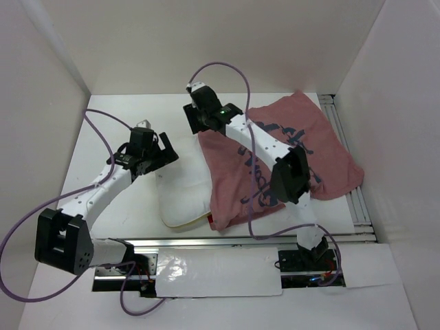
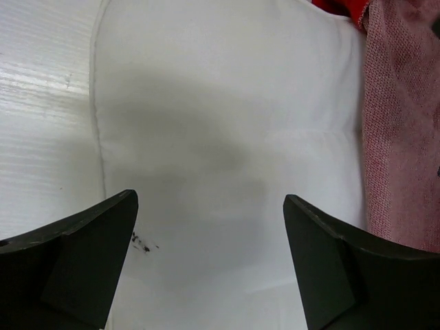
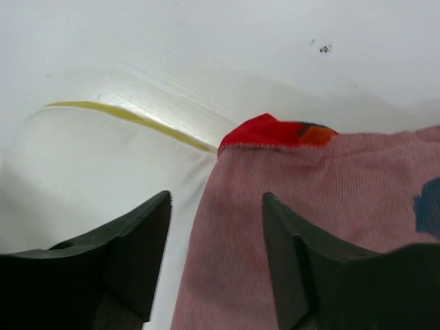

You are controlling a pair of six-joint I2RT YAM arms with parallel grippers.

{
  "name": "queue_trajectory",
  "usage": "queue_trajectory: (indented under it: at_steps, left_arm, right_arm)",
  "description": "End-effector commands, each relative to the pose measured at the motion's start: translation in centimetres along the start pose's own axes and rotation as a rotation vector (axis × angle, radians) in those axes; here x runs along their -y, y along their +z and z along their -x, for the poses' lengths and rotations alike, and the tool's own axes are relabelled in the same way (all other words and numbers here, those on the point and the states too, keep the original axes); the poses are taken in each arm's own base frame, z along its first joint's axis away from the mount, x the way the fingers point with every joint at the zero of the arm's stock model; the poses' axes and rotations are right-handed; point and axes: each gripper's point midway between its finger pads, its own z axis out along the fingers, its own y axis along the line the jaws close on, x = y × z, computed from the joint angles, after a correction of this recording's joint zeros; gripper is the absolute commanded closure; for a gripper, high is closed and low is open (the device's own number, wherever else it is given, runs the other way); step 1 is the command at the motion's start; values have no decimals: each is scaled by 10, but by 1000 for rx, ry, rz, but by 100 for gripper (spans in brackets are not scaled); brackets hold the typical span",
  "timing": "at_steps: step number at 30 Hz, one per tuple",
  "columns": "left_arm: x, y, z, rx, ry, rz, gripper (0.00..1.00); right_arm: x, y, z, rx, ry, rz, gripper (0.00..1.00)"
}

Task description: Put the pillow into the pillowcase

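White ribbed table (image 2: 41, 103); plump smooth pillow (image 1: 182, 189) partly under knit pink-red pillowcase (image 1: 309, 137).

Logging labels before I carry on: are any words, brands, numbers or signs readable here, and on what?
None can be read.
The pillowcase carries dark blue marks, but they show only as broken strokes on its faded face: not legible.
The pillow is plain white, with no lettering.
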Motion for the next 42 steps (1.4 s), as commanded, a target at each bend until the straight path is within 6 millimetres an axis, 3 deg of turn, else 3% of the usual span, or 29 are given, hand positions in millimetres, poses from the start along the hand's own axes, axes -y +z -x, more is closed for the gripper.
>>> queue_trajectory:
  at_steps: [1, 2, 7, 10, 11, 13, 14, 15, 17, 18, 20, 22, 24, 25, 29, 30, 31, 36, 40, 42]
  left_arm:
    - [19, 9, 5, -3, 35, -139, 0]
    - [17, 13, 6, -7, 36, -143, 0]
    - [13, 36, -12, -83, 61, -166, 0]
    - [8, 49, -25, -142, 63, -173, 5]
    - [10, 51, -26, -150, 63, -185, 13]
    - [23, 49, -30, -156, 89, -276, 27]
    - [30, 45, -33, -164, 93, -331, 45]
    - [36, 40, -33, -143, 117, -390, 56]
    - [39, 35, -31, -117, 133, -418, 78]
    - [41, 31, -28, -101, 151, -427, 100]
    - [52, 19, -21, -59, 194, -498, 100]
    - [61, 9, -17, -23, 232, -561, 100]
    - [81, -14, -13, 18, 279, -676, 100]
    - [92, -25, -11, 44, 322, -737, 100]
    - [133, -84, -2, 171, 473, -901, 100]
    - [142, -96, -10, 185, 512, -926, 100]
    - [150, -120, 1, 280, 563, -948, 100]
    - [164, -178, 16, 499, 629, -1045, 100]
    - [169, -176, 13, 571, 637, -1087, 100]
    - [165, -143, 4, 519, 596, -1049, 100]
  right_arm:
    - [8, 8, 11, -27, -62, -29, 40]
    - [9, 28, -8, -74, -72, -49, 42]
    - [26, 45, -32, -125, -70, -156, 48]
    - [35, 52, -35, -113, -53, -188, 67]
    - [36, 53, -39, -123, -56, -190, 69]
    - [30, 53, -36, -119, -51, -160, 82]
    - [30, 53, -30, -100, -47, -157, 88]
    - [27, 51, -24, -87, -42, -142, 100]
    - [24, 50, -21, -80, -40, -127, 100]
    - [20, 42, -12, -63, -34, -104, 100]
    - [9, 33, -2, -41, -35, -35, 100]
    - [-15, 8, 19, 3, -24, 117, 100]
    - [-37, -15, 34, 40, -29, 219, 100]
    - [-54, -40, 51, 87, -38, 288, 100]
    - [-96, -106, 66, 137, -96, 359, 100]
    - [-99, -117, 69, 153, -100, 362, 100]
    - [-102, -141, 79, 191, -103, 368, 100]
    - [-126, -191, 78, 228, -96, 416, 100]
    - [-137, -206, 81, 238, -64, 473, 100]
    - [-149, -216, 81, 235, -66, 535, 100]
